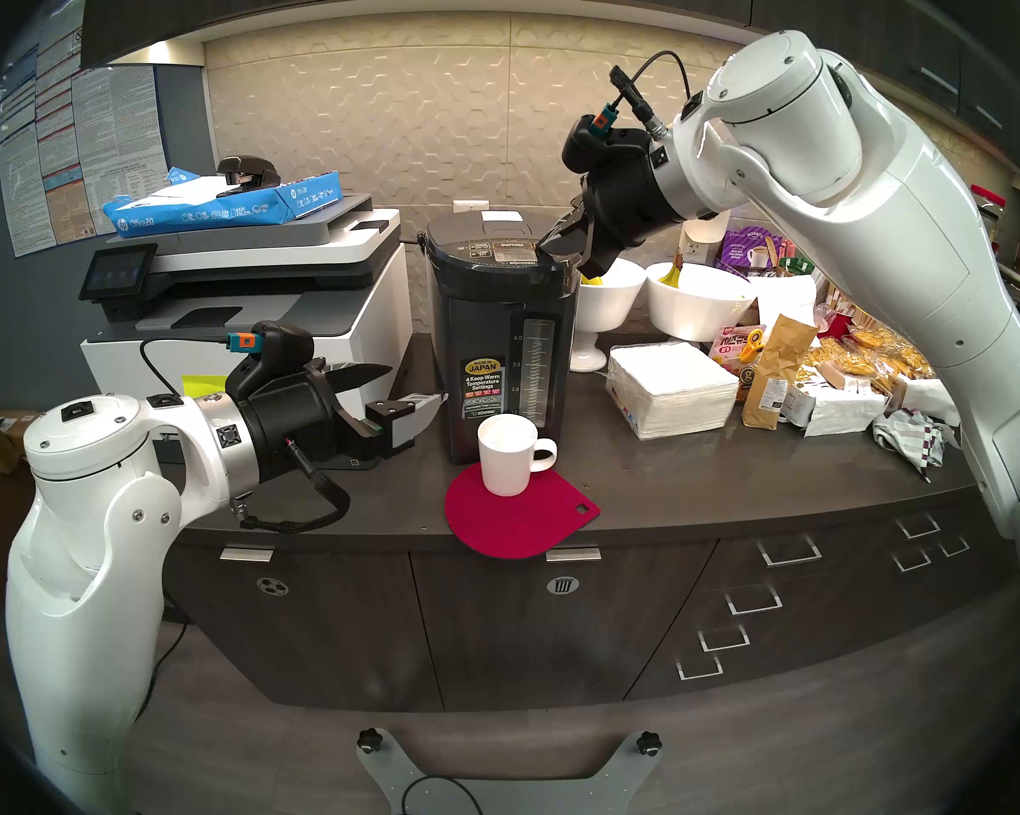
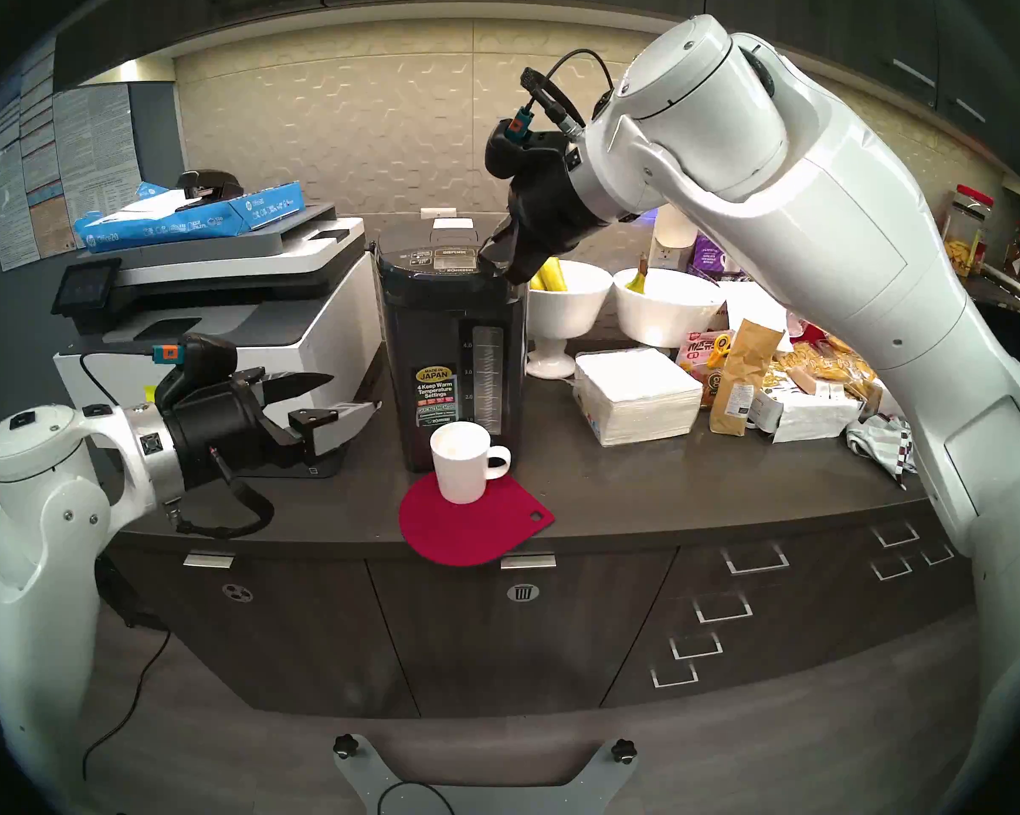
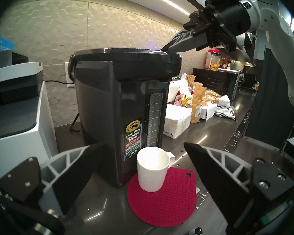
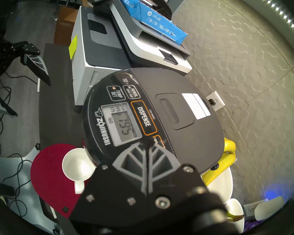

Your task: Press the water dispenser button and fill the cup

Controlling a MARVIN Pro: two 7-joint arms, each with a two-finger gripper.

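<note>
Left end effector: mine, released, its two fingers spread wide and holding nothing; it hangs over the near left part of the worktop, pointing roughly level toward the dispenser's base.
Cup: white mug, upright on the red mat, handle turned to my right; it stands just ahead of my left end effector, framed between its fingers in the left wrist view but apart from both.
Red mat: round silicone trivet with a tab, lying flat and overhanging the front edge of the worktop.
Water dispenser: tall dark pot directly behind the cup, the level gauge and yellow sticker facing me; the cup sits close against its front, under the overhanging top.
Right end effector: mine, clenched, both fingers pressed together into one point with nothing between them; it slants down from my right onto the dispenser's top.
Fingertip position: the joined tip lies at the right end of the panel, beside the grey display and over a small orange-edged key that it mostly hides; whether it touches I cannot tell.
Button: wide DISPENSE key with an orange outline, just beyond the tip and uncovered.
Printer: white and grey, left of the dispenser, blue paper ream on top.
Bowls: white, with bananas, behind my right end effector.
</note>
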